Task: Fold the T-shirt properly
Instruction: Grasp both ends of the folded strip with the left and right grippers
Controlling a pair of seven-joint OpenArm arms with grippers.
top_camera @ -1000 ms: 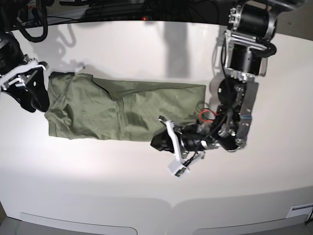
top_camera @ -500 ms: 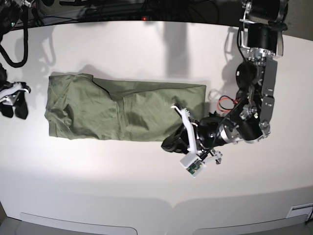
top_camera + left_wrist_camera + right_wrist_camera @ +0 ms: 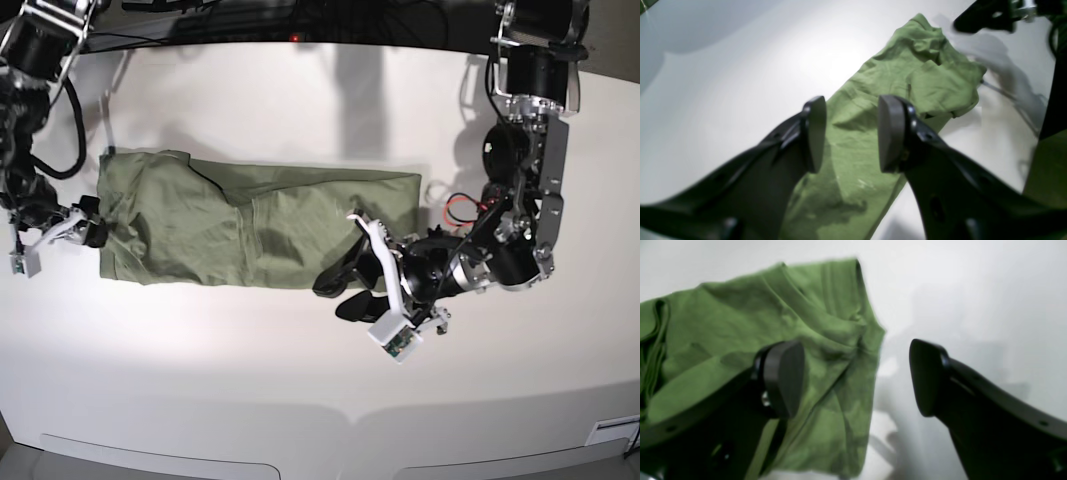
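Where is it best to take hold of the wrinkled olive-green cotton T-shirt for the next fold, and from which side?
Probably at the two short ends of the wrinkled olive-green cotton T-shirt, which lies flat as a long band. The open left gripper already hovers over the lower corner of its end; the open right gripper is at the opposite edge. Each should come in from outside, pinching the layered edge.

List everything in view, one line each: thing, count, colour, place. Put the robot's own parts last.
T-shirt: one, olive green, folded into a long wrinkled band lying flat across the middle of the table.
Table: one, white, under everything.
Cables: several, black, along the table's far edge.
Left gripper: one, black, jaws apart, at the near edge of the T-shirt's end, nothing held.
Right gripper: one, black, jaws wide apart, at the T-shirt's opposite end, nothing held.
Arms: two, black and silver, one at each side of the table.
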